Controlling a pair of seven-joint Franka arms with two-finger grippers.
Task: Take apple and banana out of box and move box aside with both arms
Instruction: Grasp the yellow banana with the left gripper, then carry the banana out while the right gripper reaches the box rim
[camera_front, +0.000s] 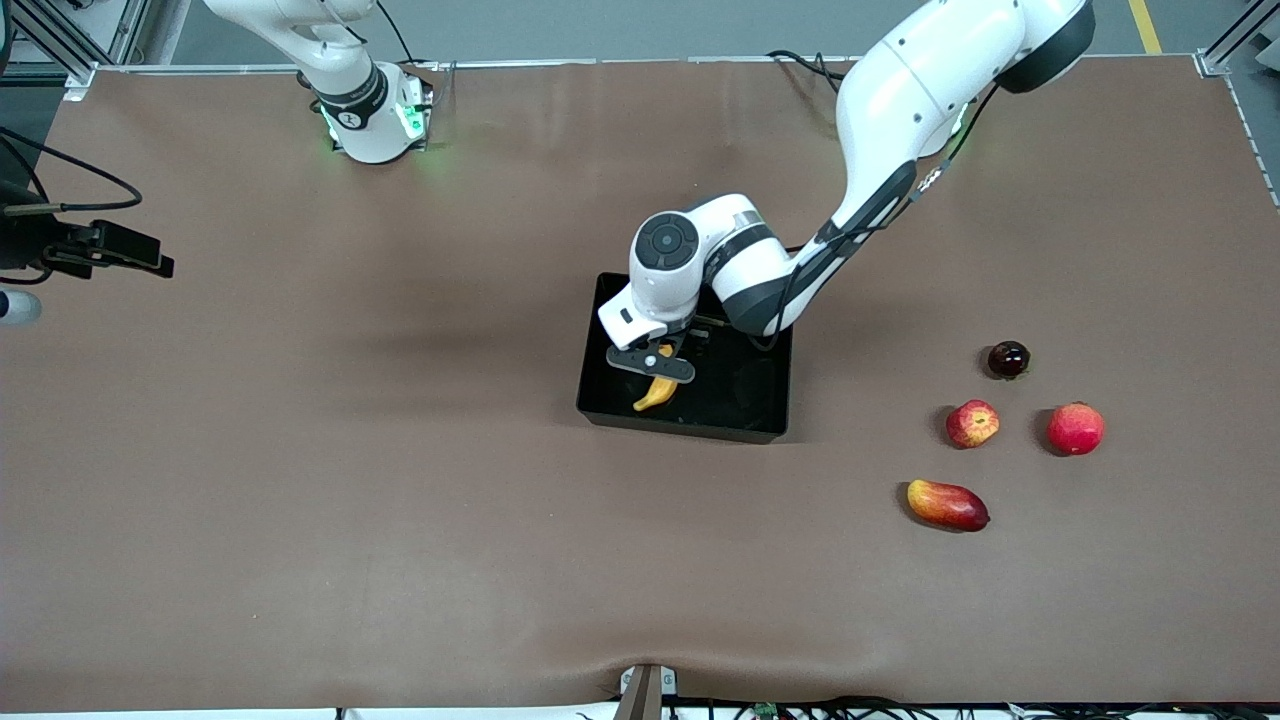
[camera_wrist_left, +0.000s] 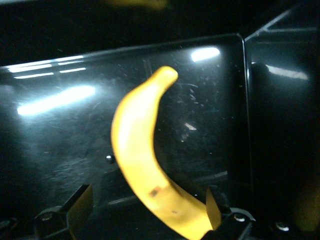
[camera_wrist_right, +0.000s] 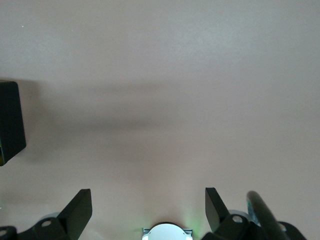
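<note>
1. The left gripper (camera_front: 655, 368) is down inside the black tray (camera_front: 765, 432), its fingers (camera_wrist_left: 80, 202) spread apart with the banana (camera_front: 657, 390) between them; one finger touches the banana's lower end in the left wrist view, the other stands clear of it.
2. The banana (camera_wrist_left: 142, 160) lies on the tray floor (camera_wrist_left: 60, 135), toward the right arm's end of the tray, its tip pointing to about 7 o'clock in the front view.
3. The tray sits near the table's middle.
4. The apple (camera_front: 972, 423) lies on the brown table (camera_front: 300, 480) at about 3 o'clock from the tray, well apart from it.
5. Around the apple: a dark round fruit (camera_front: 1008, 359) at 1 o'clock, a plain red fruit (camera_front: 1075, 428) at 3 o'clock, a mango-shaped fruit (camera_front: 947, 504) at 7 o'clock.
6. The right arm waits; the right gripper (camera_wrist_right: 148, 207) hangs over bare table, fingers wide apart, a corner of the tray (camera_wrist_right: 10, 122) in sight of its wrist camera.
</note>
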